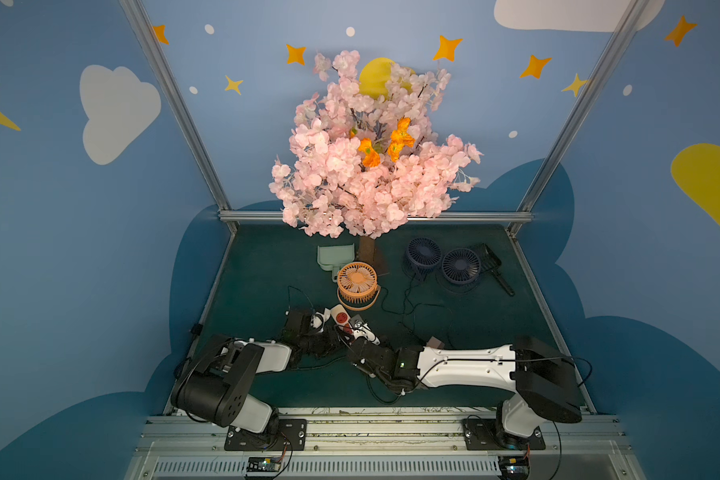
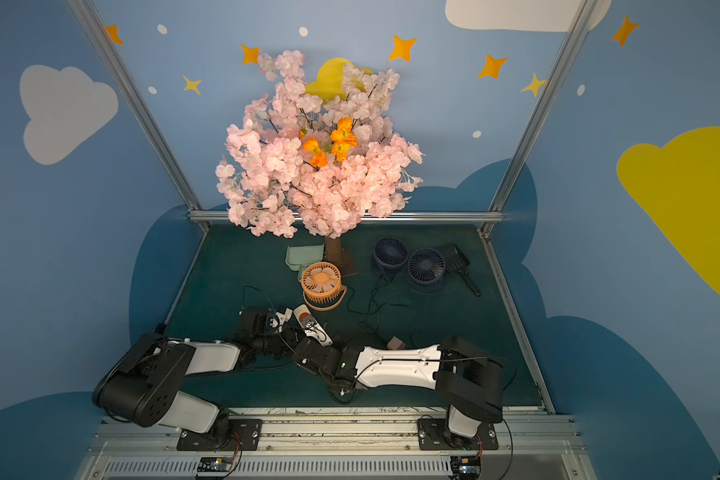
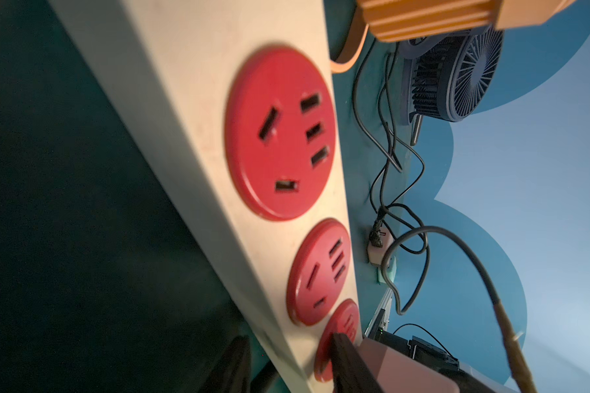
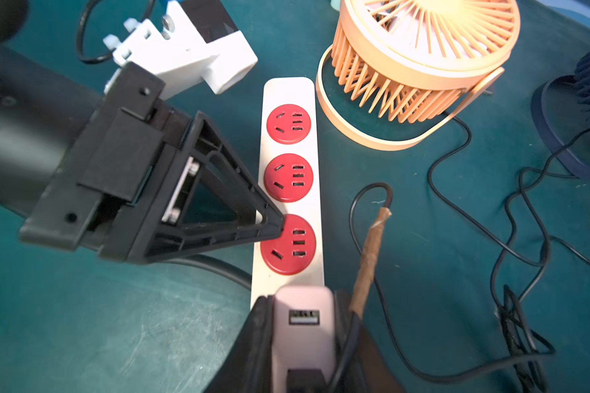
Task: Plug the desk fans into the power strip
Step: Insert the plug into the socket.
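The power strip [image 4: 288, 92], a cream bar with round red sockets, lies on the green mat just in front of the orange desk fan [image 4: 419, 58]; both top views show it [image 1: 341, 316] [image 2: 304, 316]. My left gripper [image 3: 286, 360] straddles the strip from the side. One of its fingers [image 4: 269, 224] presses on the third socket, and the other sits low against the strip's long edge. My right gripper [image 4: 304, 306] is shut on a pink plug block [image 4: 304, 326] with a USB port. It holds the block over the strip's near end, which it hides. A black cord with a brown-taped stretch [image 4: 368, 258] runs beside the block.
Two navy fans [image 1: 422, 253] [image 1: 460, 266] and a black scoop [image 1: 491, 262] stand at the back right. A green scoop [image 1: 335, 255] and the blossom tree [image 1: 371, 145] are behind the orange fan. Loose black cords [image 1: 412, 307] tangle on the mat near another small plug block [image 1: 435, 343].
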Motion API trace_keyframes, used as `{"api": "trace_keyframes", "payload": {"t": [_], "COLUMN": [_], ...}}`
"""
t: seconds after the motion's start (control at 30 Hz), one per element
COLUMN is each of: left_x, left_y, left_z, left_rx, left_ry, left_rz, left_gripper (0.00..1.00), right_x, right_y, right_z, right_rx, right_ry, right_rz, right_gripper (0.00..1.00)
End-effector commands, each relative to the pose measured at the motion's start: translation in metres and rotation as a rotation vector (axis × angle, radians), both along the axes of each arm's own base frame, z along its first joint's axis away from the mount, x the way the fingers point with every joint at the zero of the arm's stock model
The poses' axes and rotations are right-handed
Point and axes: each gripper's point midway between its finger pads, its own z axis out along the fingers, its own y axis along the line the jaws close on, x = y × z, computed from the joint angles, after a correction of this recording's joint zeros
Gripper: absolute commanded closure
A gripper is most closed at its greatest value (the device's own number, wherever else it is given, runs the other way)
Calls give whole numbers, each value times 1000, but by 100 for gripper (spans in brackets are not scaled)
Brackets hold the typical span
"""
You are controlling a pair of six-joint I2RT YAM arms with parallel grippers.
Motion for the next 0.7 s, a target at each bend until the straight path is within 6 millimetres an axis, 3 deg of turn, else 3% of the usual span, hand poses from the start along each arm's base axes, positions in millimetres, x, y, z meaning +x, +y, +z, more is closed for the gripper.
{"api": "trace_keyframes", "payload": {"t": [0.0,0.67], "left_x": [-13,-19], "left_y": [1,2], "left_z": [-12,-8], "left_rx": [28,54], "left_ry": [58,51], "left_rz": [-25,-38], "left_gripper": [58,60], "right_x": [-95,-98], "right_y": [-142,-170], "right_z": [-140,-155], "right_rx": [-594,-571], "right_ry": [523,627], "right_rz": [22,-130], "right_gripper": [100,100]}}
